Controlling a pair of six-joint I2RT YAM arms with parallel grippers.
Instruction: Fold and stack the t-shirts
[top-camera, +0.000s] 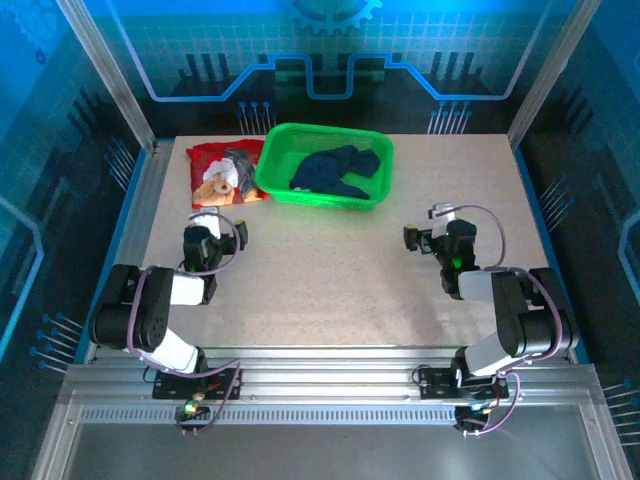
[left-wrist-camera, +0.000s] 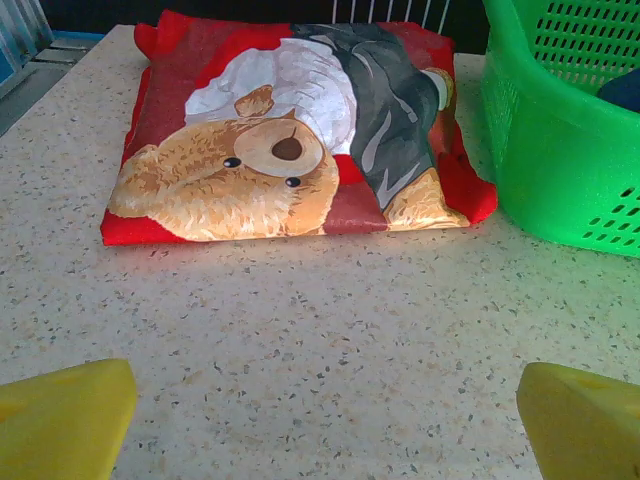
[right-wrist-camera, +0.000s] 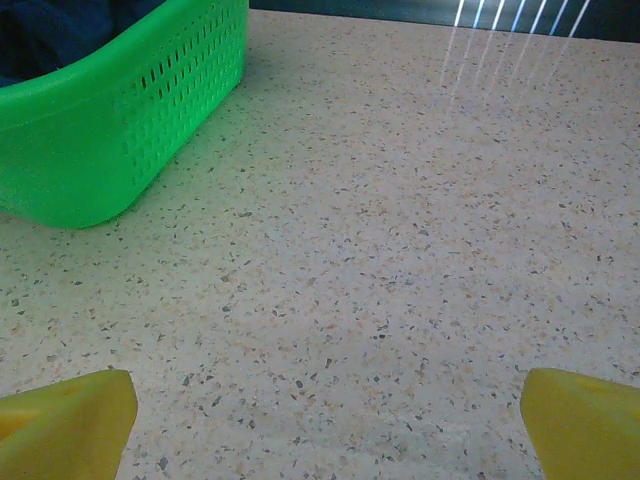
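Left hand (top-camera: 205, 215) hangs wide open before the folded red t-shirt (left-wrist-camera: 290, 130).

Red t-shirt (left-wrist-camera: 290, 140): folded into flat rectangle, teddy-bear print up, on table straight ahead of left gripper (left-wrist-camera: 320, 415), apart from it. Navy t-shirt (top-camera: 338, 172): crumpled heap inside green mesh basket (top-camera: 322, 197), ahead-left of right gripper (right-wrist-camera: 320, 415).

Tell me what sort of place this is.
Most likely a robot lab work cell, not a home. The left arm and right arm are bolted to a metal rail at a speckled table, fenced by blue circuit-pattern panels. A red shirt and a green basket look like practice props.
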